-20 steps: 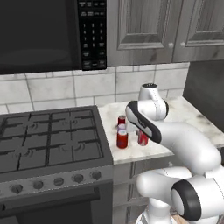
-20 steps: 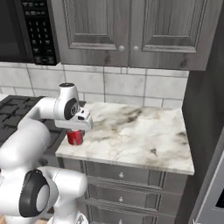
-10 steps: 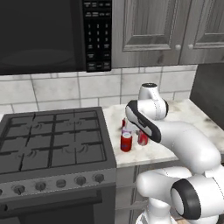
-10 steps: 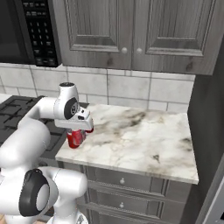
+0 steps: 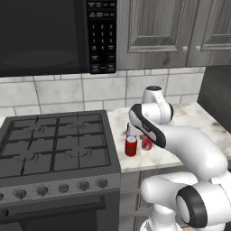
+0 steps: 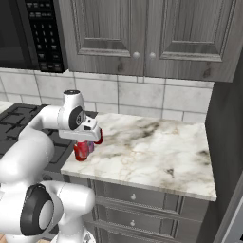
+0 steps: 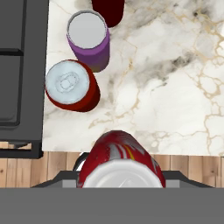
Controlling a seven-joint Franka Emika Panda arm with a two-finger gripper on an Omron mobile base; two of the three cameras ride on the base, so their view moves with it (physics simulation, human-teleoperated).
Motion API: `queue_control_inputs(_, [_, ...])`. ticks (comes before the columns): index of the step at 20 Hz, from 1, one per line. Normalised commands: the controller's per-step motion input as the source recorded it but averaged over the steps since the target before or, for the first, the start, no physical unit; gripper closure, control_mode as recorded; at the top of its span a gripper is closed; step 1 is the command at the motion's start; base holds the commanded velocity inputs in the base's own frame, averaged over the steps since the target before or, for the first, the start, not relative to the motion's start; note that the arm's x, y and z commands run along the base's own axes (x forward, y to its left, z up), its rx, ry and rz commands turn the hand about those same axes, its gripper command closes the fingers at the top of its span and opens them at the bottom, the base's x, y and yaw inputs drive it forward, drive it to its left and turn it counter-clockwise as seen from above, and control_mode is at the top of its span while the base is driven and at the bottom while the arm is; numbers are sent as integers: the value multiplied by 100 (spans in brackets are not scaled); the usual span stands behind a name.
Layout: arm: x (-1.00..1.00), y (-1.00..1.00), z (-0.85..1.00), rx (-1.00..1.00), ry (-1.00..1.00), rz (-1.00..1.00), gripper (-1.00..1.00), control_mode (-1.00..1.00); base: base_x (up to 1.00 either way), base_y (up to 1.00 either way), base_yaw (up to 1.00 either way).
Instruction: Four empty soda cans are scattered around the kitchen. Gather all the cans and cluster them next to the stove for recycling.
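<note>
The white arm's two-finger gripper [image 6: 91, 137] hangs over the white-grey marble counter [image 6: 156, 152] just right of the wide black gas stove [image 5: 54, 144], and in the hand view a red soda can with a silver top [image 7: 120, 168] sits right at the bottom edge, close under the camera. It looks held between the fingers, but the fingertips themselves are hidden behind it, so I cannot tell for certain whether the jaws are clenched on it or merely around it. On the counter by the stove's edge stand a second red can with a silver lid [image 7: 72, 85], a purple can with a silver top [image 7: 89, 39] touching or nearly touching it, and a dark red can [image 7: 108, 9] partly cut off beyond the purple one. From the left base view a red can [image 5: 131, 145] stands near the counter's front edge beside the stove. This appears to be the placing of the last can into the cluster. The next move calls for lowering the carried can onto bare marble near the others without knocking them, well in from the counter's front edge, and then releasing it.
</note>
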Motion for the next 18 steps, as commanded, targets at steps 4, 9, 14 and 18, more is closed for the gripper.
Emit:
queue_control_inputs(4, [0,0,0,0,0,0,100,100,0,0,0])
queue_control_inputs(9, [2,-2,0,0,3,0,100,-100,0,0,0])
queue_control_inputs(14, [11,-20,0,3,8,0,100,-100,0,0,0])
queue_control_inputs(18, [12,-29,-2,2,6,0,100,-100,0,0,0])
